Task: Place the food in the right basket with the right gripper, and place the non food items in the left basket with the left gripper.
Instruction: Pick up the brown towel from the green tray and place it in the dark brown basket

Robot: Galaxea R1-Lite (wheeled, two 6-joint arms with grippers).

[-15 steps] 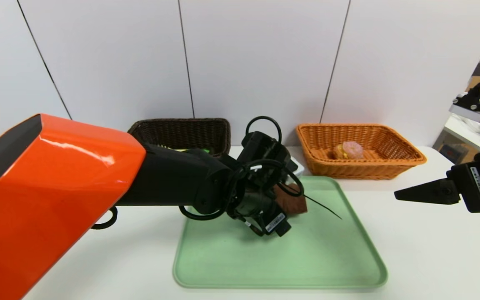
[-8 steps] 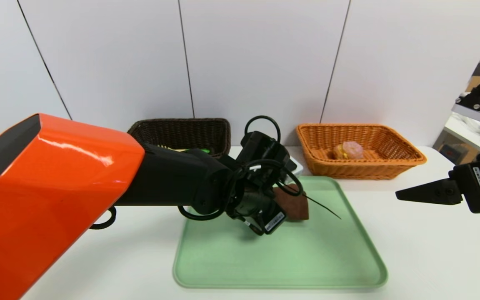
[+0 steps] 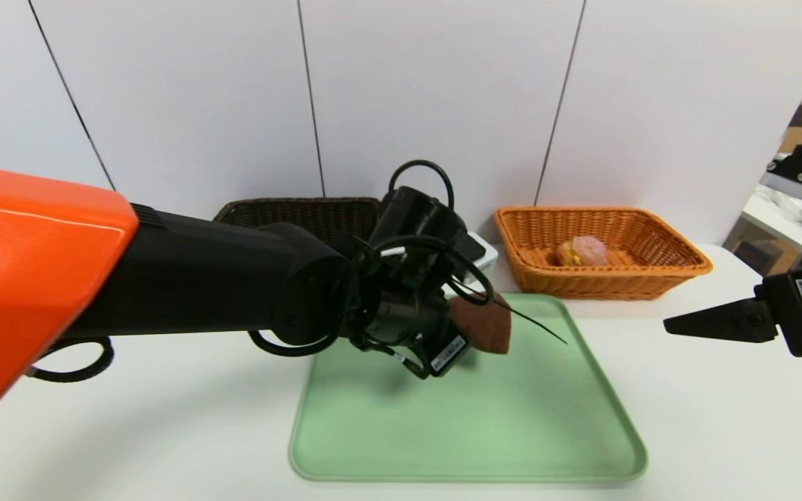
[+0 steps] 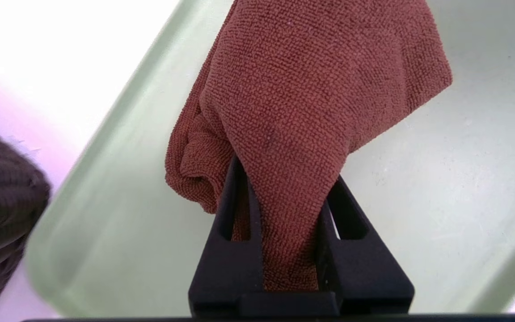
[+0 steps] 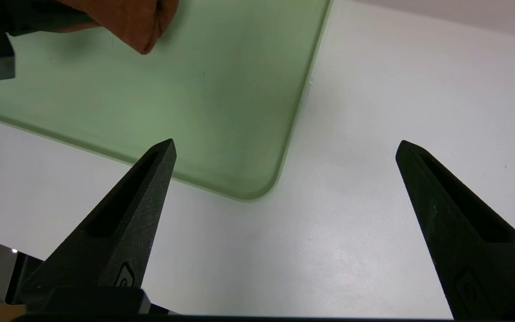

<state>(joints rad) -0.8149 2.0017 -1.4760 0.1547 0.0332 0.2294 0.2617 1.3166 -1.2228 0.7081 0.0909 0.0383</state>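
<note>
Hiding left basket [image 3: 289, 216]: left arm

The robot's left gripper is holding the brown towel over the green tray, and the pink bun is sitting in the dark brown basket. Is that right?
Not quite. The left gripper does hold the brown towel over the green tray, but the head view shows the pink bun sitting in the orange basket, not the dark brown basket.

Orange-shelled black arm [image 3: 199, 278], looping cables, white labels
</note>
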